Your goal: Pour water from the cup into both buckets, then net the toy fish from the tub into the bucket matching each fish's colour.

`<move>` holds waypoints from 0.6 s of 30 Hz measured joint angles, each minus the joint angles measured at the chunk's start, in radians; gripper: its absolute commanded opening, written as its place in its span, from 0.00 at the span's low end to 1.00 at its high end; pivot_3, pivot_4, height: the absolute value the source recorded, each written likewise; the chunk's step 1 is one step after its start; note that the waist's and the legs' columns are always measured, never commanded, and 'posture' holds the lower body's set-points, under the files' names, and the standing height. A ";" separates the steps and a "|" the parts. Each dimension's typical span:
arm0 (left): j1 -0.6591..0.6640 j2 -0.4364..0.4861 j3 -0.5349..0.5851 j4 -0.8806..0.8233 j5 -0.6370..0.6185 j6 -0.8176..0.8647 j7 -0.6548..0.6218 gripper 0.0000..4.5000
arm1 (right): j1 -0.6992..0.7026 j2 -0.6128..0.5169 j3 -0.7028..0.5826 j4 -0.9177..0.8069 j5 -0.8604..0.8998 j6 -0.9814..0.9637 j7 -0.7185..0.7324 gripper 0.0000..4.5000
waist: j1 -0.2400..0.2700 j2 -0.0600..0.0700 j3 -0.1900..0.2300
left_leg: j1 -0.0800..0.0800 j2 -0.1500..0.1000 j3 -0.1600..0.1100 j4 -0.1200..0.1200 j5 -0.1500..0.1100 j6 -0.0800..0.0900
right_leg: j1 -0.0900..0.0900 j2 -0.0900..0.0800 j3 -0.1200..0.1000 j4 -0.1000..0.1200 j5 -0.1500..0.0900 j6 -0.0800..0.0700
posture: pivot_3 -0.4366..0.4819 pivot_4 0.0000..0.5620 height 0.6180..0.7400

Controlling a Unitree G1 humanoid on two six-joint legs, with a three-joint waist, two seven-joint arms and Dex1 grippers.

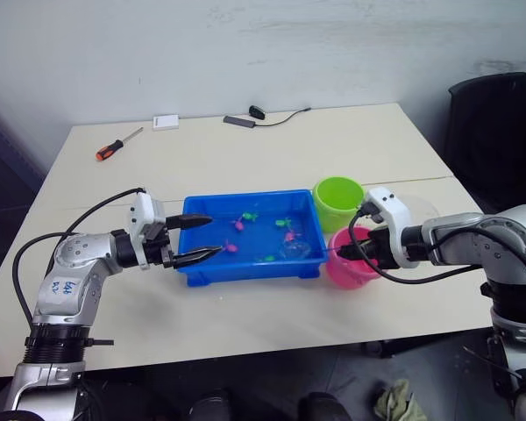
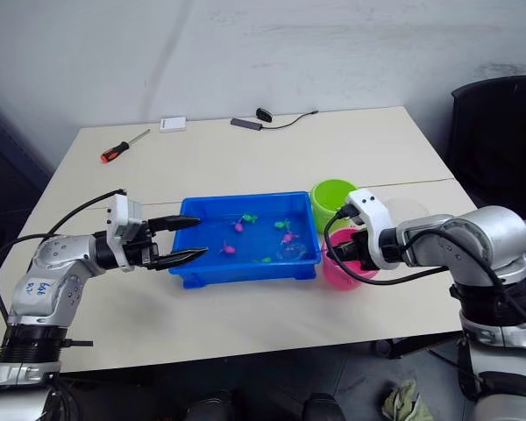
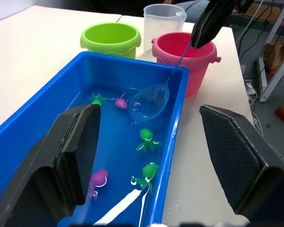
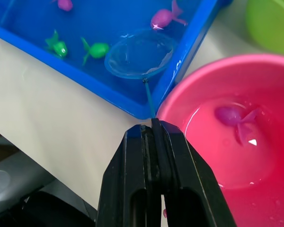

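The blue tub (image 1: 245, 263) sits mid-table holding water and several toy fish, green (image 3: 147, 139) and pink (image 3: 98, 178). At its right end stand the green bucket (image 1: 337, 200) and the pink bucket (image 1: 344, 267). One pink fish (image 4: 232, 117) lies in the pink bucket's water. The clear cup (image 3: 164, 19) stands to the right of the buckets. My right gripper (image 1: 358, 250) hovers over the pink bucket, shut on the thin handle of a small net. The net's hoop (image 4: 139, 53) dips into the tub's right end. My left gripper (image 1: 215, 235) is open at the tub's left wall, holding nothing.
An orange-handled screwdriver (image 1: 116, 146), a small white box (image 1: 166, 121) and a black cable with a plug (image 1: 254, 116) lie at the table's far side. A black chair (image 1: 500, 140) stands beyond the right edge.
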 measured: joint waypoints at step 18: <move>0.021 0.008 0.004 -0.018 -0.008 0.013 0.021 0.82 | -0.071 0.135 0.024 0.119 -0.024 0.000 -0.159 0.00 | -0.001 0.000 0.000 | 0.000 0.000 0.001 -0.001 -0.001 -0.002 | -0.001 0.000 -0.003 0.000 0.000 0.000 | 0.48 0.27 0.94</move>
